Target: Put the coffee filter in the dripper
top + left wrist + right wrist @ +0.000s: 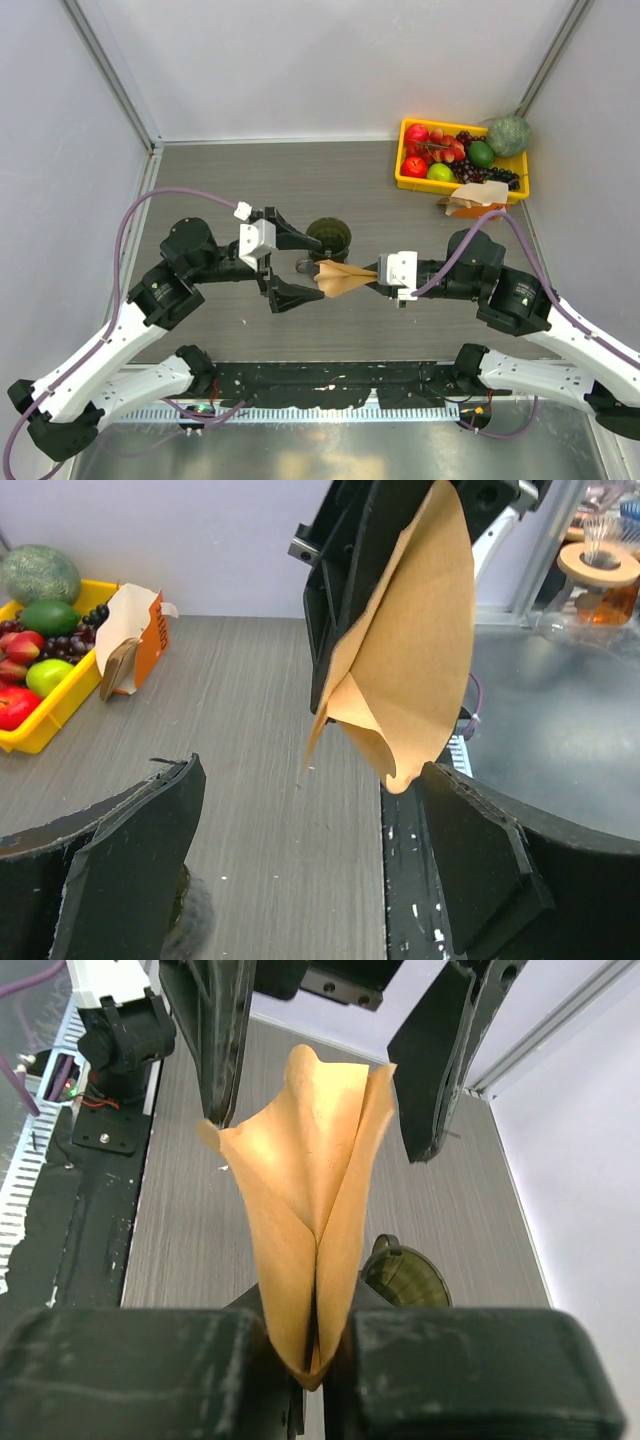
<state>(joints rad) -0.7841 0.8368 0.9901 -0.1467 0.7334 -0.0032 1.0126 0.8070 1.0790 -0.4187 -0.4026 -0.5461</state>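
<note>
On the left, the left arm [150, 300] is seen bent at the elbow, its forearm swung in toward the middle of the grey wood-grain table [230, 180]. The left gripper [312, 266] is spread wide, and nothing is clamped in it. Its black fingers [130, 860] are seen in the left wrist view framing open table on one side and paper on the other.

Between those fingers the wide, flared mouth of the thin tan-brown paper coffee filter [338, 277] is presented. It is held in the air and folded into a loose cone. Whether its edge is touched by the nearer finger cannot be told.

Just behind it, the dark olive round dripper [329, 238] is set upright on the table beside the far finger's tip. No paper is in it.

Further right, the right gripper [368, 272] is closed tight on the narrow folded end of the filter [310, 1210], and the paper is pinched flat between its pads. The right arm [500, 285] is stretched level toward the left.

At the far right corner, a yellow plastic tray [415, 180] of fruit is parked, with a small orange-and-white carton [470, 203] just in front of it.
</note>
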